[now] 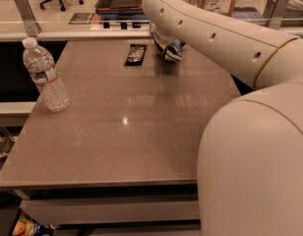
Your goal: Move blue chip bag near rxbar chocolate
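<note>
My own arm (225, 38) covers most of what matters here. It reaches across the table (127, 132) to the far edge, and its thick white body stands in front of my claw (164, 47), so only a small dark part of the claw shows under the arm's bend. I cannot tell if the claw is clenched or released, but it grasps the blue chip bag.

The blue chip bag (174, 50) has moved a little to the right and is at the far right part of the table, held in the claw. Only a little piece of it looks out from under the arm: dark blue with some white. Its lettering and its full shape are hidden. Whether the bag rests on the table or is lifted, I cannot tell.

The rxbar chocolate (136, 54) lies flat on the table, near the bag, to its left, with a strip of bare table between them. Its print is too faint to read.

By count: one chip bag, one dark bar, one clear water bottle (45, 75). The bottle stands upright near the left edge, well apart from the two others. The lower right of the view is filled by my own white body (255, 171).
</note>
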Robot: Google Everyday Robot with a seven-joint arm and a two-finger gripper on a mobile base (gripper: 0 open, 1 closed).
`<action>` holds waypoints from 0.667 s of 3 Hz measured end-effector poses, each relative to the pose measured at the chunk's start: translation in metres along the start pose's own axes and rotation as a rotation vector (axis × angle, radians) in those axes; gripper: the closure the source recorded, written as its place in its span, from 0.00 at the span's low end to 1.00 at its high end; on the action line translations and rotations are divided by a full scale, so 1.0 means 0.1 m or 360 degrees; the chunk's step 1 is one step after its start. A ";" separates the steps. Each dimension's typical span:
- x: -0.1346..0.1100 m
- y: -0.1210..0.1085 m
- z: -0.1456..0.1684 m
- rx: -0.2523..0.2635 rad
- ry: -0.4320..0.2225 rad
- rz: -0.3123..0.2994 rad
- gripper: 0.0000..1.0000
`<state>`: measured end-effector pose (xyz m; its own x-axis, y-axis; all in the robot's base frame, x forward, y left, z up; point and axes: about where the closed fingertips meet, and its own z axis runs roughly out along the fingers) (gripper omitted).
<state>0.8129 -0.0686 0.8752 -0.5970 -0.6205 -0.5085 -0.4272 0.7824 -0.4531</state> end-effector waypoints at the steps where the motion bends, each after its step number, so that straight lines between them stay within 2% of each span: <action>1: 0.00 0.01 0.02 -0.0002 0.0002 -0.0003 0.82; 2: 0.01 0.02 0.03 -0.0003 0.0007 -0.0005 0.58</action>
<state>0.8134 -0.0681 0.8712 -0.5987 -0.6225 -0.5040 -0.4304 0.7807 -0.4530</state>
